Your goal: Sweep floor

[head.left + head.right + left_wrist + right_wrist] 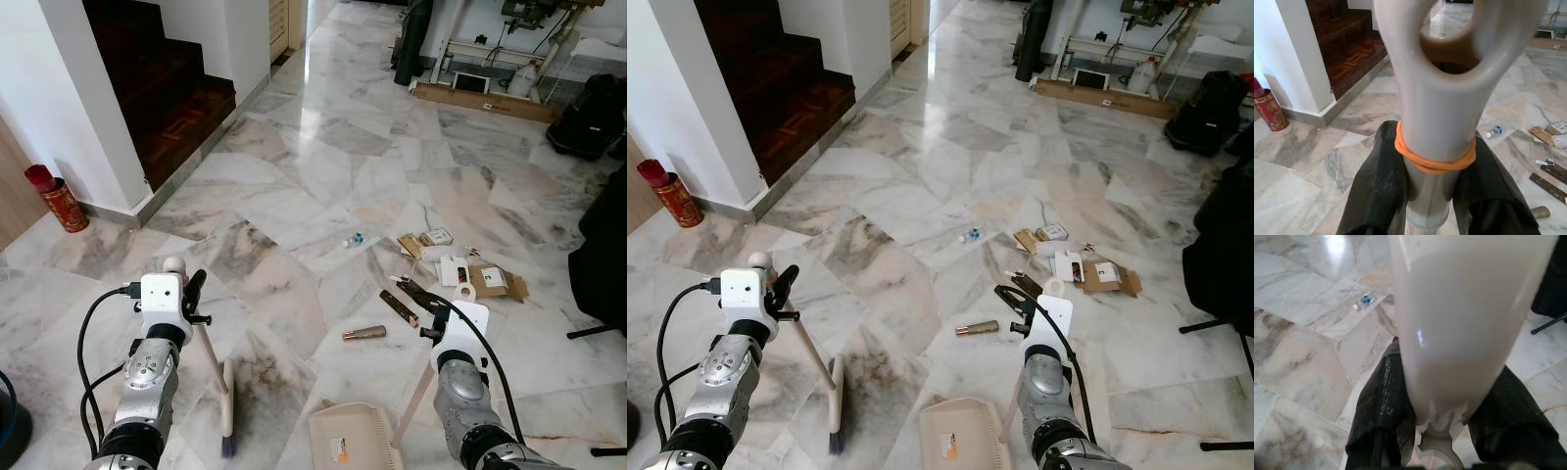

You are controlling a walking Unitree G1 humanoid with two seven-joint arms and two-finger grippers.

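While both tools are in hand, I'd say the actual sweeping has barely got going. The left gripper (192, 291) is clamped tight around the handle of the broom (217, 377); in the left wrist view its black fingers (1378, 186) pinch the pale shaft just under an orange rubber band (1434, 159). The right gripper (416, 299) is closed the same way on the upright handle of the dustpan (355, 439), fingers (1380, 401) squeezing it from both sides.

The broom head sits on the marble floor (323, 176) just beside the dustpan, on the robot's left of it. The pan looks empty apart from a sticker.

All the mess is out past the dustpan, well apart from it: a brown tube (364, 334) nearest, then dark strips (399, 307), and further off a scatter of cardboard scraps and small boxes (470, 274), plus a little plastic bottle (354, 239) lying alone. None of it is gathered or piled yet, so pretty much everything is left to do: get closer, push the litter together, and scoop it in.
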